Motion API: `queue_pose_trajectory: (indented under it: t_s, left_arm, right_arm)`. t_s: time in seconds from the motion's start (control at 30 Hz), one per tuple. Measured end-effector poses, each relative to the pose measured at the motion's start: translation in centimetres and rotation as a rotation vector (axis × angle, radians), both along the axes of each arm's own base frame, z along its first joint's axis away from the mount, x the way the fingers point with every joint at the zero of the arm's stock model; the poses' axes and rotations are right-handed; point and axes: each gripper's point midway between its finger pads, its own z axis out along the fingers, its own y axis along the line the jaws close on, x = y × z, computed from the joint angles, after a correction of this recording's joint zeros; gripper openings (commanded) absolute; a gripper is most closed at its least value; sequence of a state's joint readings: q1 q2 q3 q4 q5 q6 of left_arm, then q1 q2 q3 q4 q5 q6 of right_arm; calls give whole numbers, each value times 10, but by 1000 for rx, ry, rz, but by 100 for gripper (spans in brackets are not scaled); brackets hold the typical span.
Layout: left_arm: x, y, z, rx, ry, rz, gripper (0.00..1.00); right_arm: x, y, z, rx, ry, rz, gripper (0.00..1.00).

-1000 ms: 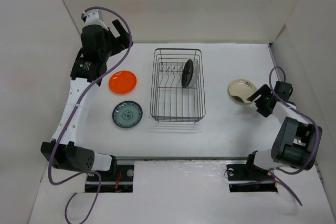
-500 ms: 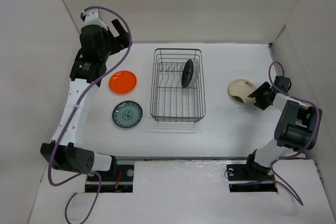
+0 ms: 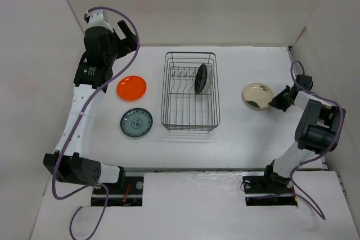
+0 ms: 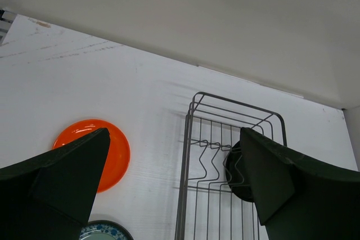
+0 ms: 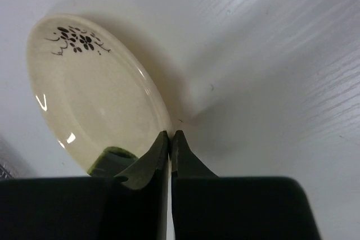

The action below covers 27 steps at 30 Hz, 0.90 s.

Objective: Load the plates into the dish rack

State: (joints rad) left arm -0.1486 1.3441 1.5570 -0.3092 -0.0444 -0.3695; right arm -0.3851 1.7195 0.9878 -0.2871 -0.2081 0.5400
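Moved: right end effector (image 3: pixel 274 103) has swung farther back, and the beige plate (image 3: pixel 256 94) has shifted slightly with it.
Top view: black plate (image 3: pixel 200 78) upright in dish rack (image 3: pixel 164 91); orange plate (image 3: pixel 131 87) flat on worktop (image 3: pixel 242 133).
Left wrist: left end effector (image 4: pixel 173 133) gapes wide, high above the orange plate.
Right wrist: fingers (image 5: pixel 152 158) pinched narrow beside the tilted beige plate's rim.

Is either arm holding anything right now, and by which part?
The right gripper is shut and empty beside the beige plate's rim; the left gripper is open and empty.

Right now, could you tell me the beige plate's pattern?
Plate: dark floral sprig near its rim; clearest in right wrist view.
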Motion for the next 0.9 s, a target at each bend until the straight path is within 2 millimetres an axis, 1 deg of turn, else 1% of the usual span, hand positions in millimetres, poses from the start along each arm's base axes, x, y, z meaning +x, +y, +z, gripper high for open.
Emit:
queue_pose_trajectory:
  t_s: [0.17,0.3,0.37,0.43,0.47,0.53,0.57,0.6,0.67,0.7,0.73,0.8,0.87,0.9]
  left_arm:
    - [0,0,0,2,0,2,100]
    - [0,0,0,2,-1,2,100]
    - [0,0,0,2,-1,2,100]
    - [0,1,0,3,-1,6,100]
    - [0,2,0,4,0,9,100]
    - [0,3,0,6,-1,17,100]
    - [0,4,0,7,-1,22,100]
    - [1,6,0,8,-1,29,100]
    - [1,9,0,10,-1,45,100]
    - [1,11,0,9,-1,52,100]
    - [2,12,0,9,-1,59,100]
    - [2,14,-2,8,2,71,100]
    - [2,15,-2,6,3,78,100]
    - [2,15,-2,4,3,79,100]
  right_arm:
    - [6,-5,8,-19,-7,-8,0]
    - [6,-3,11,-16,-11,-10,0]
    - [7,1,21,-25,-26,-7,0]
    - [7,10,36,-60,-34,7,0]
    - [9,18,48,-81,-41,21,0]
    - [18,36,79,-161,-78,57,0]
    - [19,42,92,-197,-85,63,0]
    - [31,63,125,-237,-155,106,0]
    - [41,89,176,-314,-255,128,0]
    - [43,102,202,-348,-303,134,0]
    - [43,112,226,-384,-347,129,0]
    - [37,127,267,-452,-412,104,0]
    - [29,138,299,-512,-450,79,0]
    - [24,141,309,-543,-454,65,0]
